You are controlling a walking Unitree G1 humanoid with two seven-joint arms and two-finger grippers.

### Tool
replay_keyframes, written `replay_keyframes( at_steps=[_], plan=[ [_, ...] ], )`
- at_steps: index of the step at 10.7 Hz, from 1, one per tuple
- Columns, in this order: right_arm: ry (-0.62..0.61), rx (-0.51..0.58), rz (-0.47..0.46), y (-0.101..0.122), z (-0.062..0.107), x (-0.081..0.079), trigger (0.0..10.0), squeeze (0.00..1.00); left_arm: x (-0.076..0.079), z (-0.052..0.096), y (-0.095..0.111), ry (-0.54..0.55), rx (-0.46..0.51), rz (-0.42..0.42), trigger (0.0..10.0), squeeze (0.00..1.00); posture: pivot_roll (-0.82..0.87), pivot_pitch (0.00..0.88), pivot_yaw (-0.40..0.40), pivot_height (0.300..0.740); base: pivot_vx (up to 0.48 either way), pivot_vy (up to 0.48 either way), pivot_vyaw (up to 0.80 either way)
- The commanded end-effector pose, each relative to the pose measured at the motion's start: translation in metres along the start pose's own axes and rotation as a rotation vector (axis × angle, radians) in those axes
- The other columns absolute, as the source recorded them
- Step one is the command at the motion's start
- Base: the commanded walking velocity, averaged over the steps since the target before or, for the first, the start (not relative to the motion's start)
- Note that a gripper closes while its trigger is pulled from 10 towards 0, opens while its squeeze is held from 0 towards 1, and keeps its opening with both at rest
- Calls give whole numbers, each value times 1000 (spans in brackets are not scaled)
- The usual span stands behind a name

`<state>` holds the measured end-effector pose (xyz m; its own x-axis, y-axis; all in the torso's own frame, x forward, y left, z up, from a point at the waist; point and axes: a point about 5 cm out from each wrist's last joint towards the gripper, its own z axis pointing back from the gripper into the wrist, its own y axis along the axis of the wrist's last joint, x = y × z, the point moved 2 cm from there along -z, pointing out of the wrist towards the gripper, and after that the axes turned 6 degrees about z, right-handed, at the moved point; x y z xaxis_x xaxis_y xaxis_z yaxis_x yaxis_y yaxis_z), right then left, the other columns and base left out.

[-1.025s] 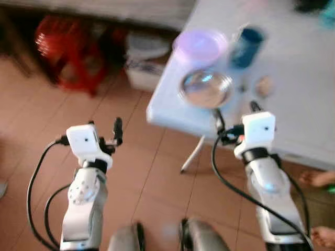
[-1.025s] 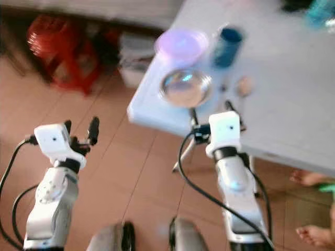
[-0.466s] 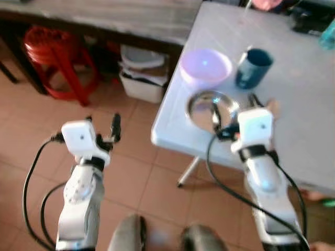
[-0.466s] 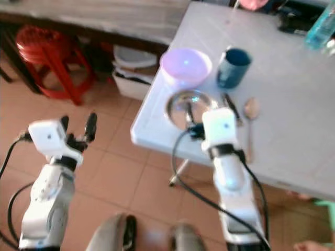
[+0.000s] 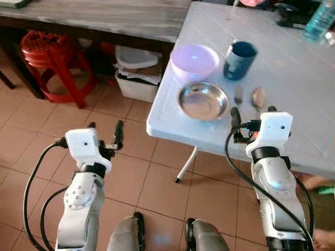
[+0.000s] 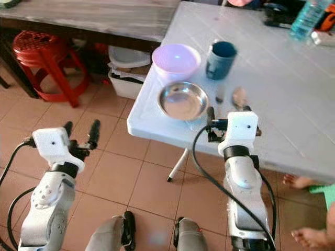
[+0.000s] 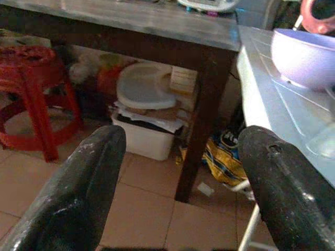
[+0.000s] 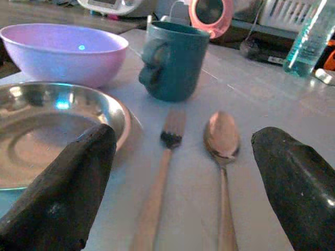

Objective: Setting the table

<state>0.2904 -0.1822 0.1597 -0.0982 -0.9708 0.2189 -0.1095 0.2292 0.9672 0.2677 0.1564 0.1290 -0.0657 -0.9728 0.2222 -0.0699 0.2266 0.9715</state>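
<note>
On the white table (image 5: pixel 298 68) a lilac bowl (image 5: pixel 194 58) and a teal mug (image 5: pixel 239 60) stand side by side. A steel plate (image 5: pixel 203 100) lies in front of the bowl. To its right lie a fork (image 5: pixel 238 94) and a spoon (image 5: pixel 258 97). My right gripper (image 5: pixel 251 112) hangs open over the table's front edge, just short of the fork (image 8: pixel 159 178) and spoon (image 8: pixel 222 141), nothing held. My left gripper (image 5: pixel 104 127) is open over the floor, left of the table.
A red stool (image 5: pixel 52 57) and a white lidded box (image 5: pixel 137 73) sit under a dark wooden bench (image 5: pixel 104 18) to the left. A water bottle (image 5: pixel 318 21) stands at the table's far right. A person's bare feet (image 6: pixel 298 180) are on the floor at lower right.
The whole view has shifted and sharpened with the camera. My right gripper has moved right from over the plate's right rim to by the fork and spoon. Both grippers stay open.
</note>
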Motion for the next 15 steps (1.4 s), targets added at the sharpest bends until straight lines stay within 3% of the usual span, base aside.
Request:
replay_keyframes(
  at_steps=[1, 3, 7, 15],
  plan=[
    [-4, 0, -19, 2, -4, 2, 10000, 0, -1, 3, 3, -10, -1, -13, 10000, 0, -39, 253, 12, 740, 0, 0, 0],
    [14, 6, -74, 6, -17, 1, 10000, 0, 3, 6, 3, -35, -9, -25, 10000, 0, -31, 261, 19, 740, 0, 0, 0],
    [87, -36, -151, 9, -28, -9, 10000, 0, 4, 8, 5, -42, -24, -17, 10000, 0, -19, 272, 22, 740, 0, 0, 0],
    [183, -83, -282, 9, -29, -25, 10000, 0, 6, 10, 6, -47, -37, -12, 10000, 0, -13, 278, 19, 740, 0, 0, 0]
  ],
)
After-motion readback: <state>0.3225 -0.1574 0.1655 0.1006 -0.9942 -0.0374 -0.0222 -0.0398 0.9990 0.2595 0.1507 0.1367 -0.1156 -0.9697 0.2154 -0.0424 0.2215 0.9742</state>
